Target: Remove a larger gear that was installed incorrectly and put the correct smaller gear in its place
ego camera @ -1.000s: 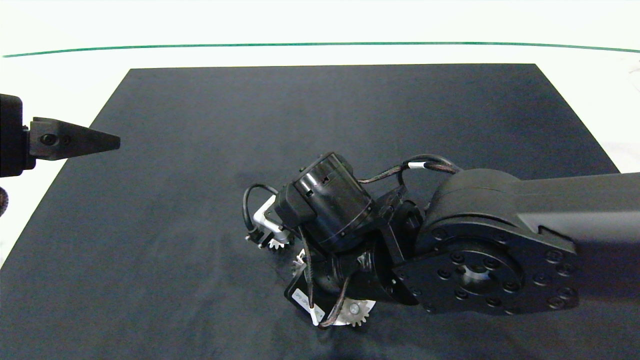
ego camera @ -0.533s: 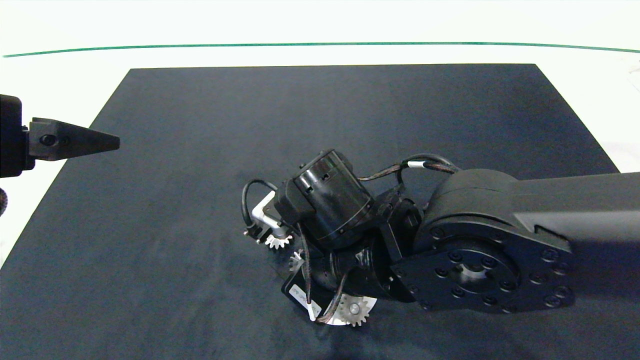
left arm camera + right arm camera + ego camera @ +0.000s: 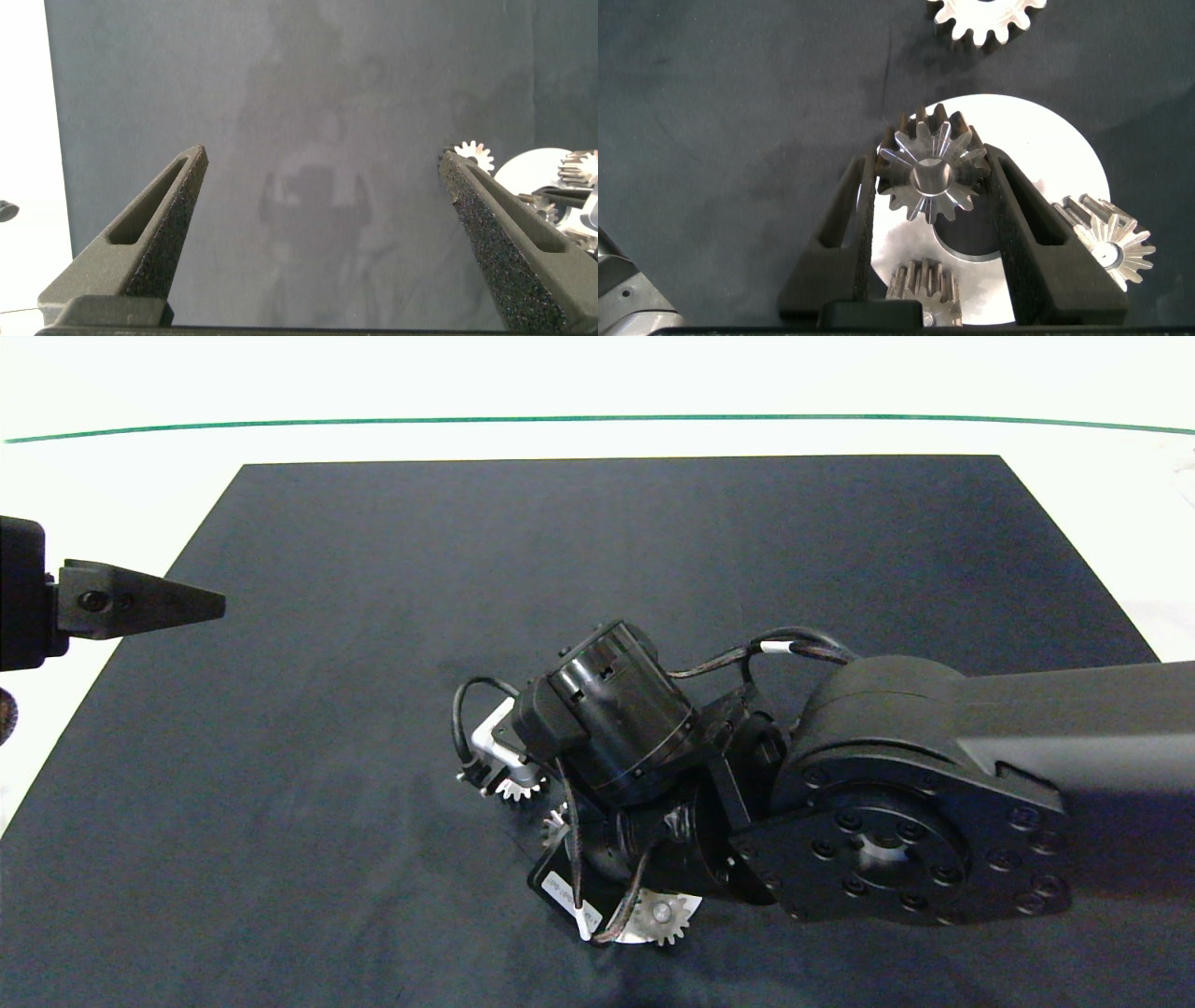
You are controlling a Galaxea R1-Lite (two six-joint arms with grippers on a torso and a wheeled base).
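Note:
My right gripper [image 3: 932, 187] is shut on the smaller gear [image 3: 929, 177], a silver bevel gear with dark flanks. The gear sits at the edge of a round silver disc [image 3: 1046, 149], with a peg showing in its bore. The larger gear [image 3: 985, 19] lies loose on the black mat just beyond the disc. In the head view the right wrist covers the gripper; the larger gear [image 3: 519, 791] and part of the smaller gear [image 3: 555, 821] peek out beside it. My left gripper [image 3: 322, 163] hangs open and empty over the mat's left edge.
Two more silver gears [image 3: 1106, 243] [image 3: 920, 285] sit on the disc close to my right gripper's fingers [image 3: 864, 219]. One of them [image 3: 661, 917] shows in the head view. The black mat [image 3: 607, 551] covers the white table, and the right arm [image 3: 934, 784] lies across its front right.
The right wrist shifted slightly left and toward the far side, then eased back; the gears stayed beside it. The left arm barely moved.

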